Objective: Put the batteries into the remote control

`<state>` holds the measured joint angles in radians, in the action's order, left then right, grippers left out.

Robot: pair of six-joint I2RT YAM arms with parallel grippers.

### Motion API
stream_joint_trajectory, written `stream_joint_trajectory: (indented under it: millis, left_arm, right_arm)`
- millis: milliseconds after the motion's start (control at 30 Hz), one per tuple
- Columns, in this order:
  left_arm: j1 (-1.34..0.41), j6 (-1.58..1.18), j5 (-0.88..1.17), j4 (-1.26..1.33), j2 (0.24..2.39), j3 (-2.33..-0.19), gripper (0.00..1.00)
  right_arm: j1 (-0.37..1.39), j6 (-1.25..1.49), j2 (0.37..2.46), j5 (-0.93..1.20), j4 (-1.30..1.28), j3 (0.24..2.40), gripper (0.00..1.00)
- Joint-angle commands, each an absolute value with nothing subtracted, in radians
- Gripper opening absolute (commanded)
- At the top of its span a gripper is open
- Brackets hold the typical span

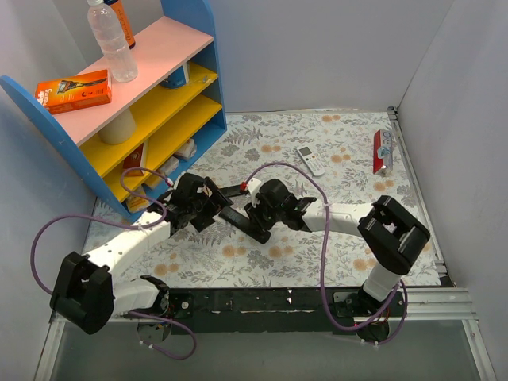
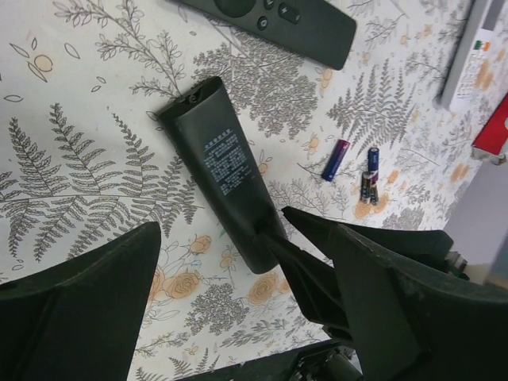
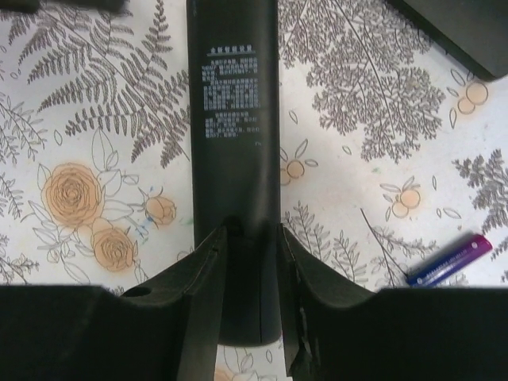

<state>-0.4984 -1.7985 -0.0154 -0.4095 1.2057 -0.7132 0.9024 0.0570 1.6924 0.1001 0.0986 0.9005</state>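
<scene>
The remote control [image 2: 278, 20], black with buttons facing up, lies on the floral table at the top of the left wrist view; in the top view [image 1: 230, 190] it lies behind the arms. A shorter black bar [image 3: 232, 103] with white printed text lies in front of it [image 1: 238, 218]. My right gripper [image 3: 251, 228] is opening at the bar's near end [image 1: 259, 214]. My left gripper [image 2: 238, 238] is open and empty, over the bar [image 2: 226, 171], at the other side in the top view [image 1: 208, 204]. Three batteries lie beside the bar: a purple one [image 2: 335, 159] and two dark ones [image 2: 371, 171]. The purple one also shows in the right wrist view [image 3: 448, 260].
A blue, yellow and pink shelf [image 1: 178, 36] stands at the back left, with a water bottle [image 1: 111, 40] and an orange box [image 1: 75, 91] on top. A small white remote [image 1: 311, 160] and a red item [image 1: 379, 151] lie at the back right. White walls close in on both sides.
</scene>
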Motion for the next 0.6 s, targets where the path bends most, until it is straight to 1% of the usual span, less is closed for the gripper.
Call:
stream_joint_trajectory:
  millis: [0,67,100,133,167,233,267,367,400,433,467,567]
  left_arm:
    - [-0.491,-1.743,-0.083,-0.400,1.093,-0.713,0.92]
    - [-0.491,-1.704,-0.123,-0.405,1.049,-0.719,0.97]
    - [-0.489,-1.691,-0.139,-0.410,0.999,-0.721,0.98]
    - [-0.491,-1.671,-0.155,-0.416,0.973,-0.722,0.98]
    - [-0.491,-1.634,-0.191,-0.419,0.948,-0.723,0.98]
    - [-0.491,-1.591,-0.233,-0.429,0.858,-0.729,0.98]
    - [-0.491,-1.548,-0.270,-0.436,0.826,-0.732,0.98]
    - [-0.489,-1.494,-0.334,-0.456,0.703,-0.742,0.98]
    - [-0.491,-1.459,-0.375,-0.460,0.675,-0.745,0.98]
    - [-0.491,-1.441,-0.396,-0.462,0.643,-0.747,0.98]
    - [-0.491,-1.421,-0.412,-0.462,0.590,-0.746,0.98]
    - [-0.491,-1.342,-0.455,-0.453,0.487,-0.736,0.98]
  right_arm:
    - [0.894,0.074,1.597,0.051,0.008,0.916,0.41]
    - [0.884,0.104,1.566,-0.042,-0.040,0.951,0.50]
    - [0.862,0.113,1.530,-0.063,-0.051,0.959,0.53]
    - [0.848,0.130,1.508,-0.096,-0.058,0.959,0.56]
    - [0.830,0.141,1.485,-0.109,-0.069,0.950,0.63]
    - [0.767,0.182,1.405,-0.153,-0.078,0.928,0.66]
    - [0.746,0.195,1.375,-0.170,-0.081,0.899,0.73]
    - [0.663,0.242,1.260,-0.248,-0.101,0.864,0.81]
    - [0.643,0.264,1.200,-0.290,-0.123,0.853,0.83]
    - [0.640,0.268,1.171,-0.383,-0.135,0.847,0.87]
    - [0.638,0.265,1.143,-0.417,-0.149,0.842,0.94]
    - [0.637,0.270,1.011,-0.544,-0.167,0.789,0.96]
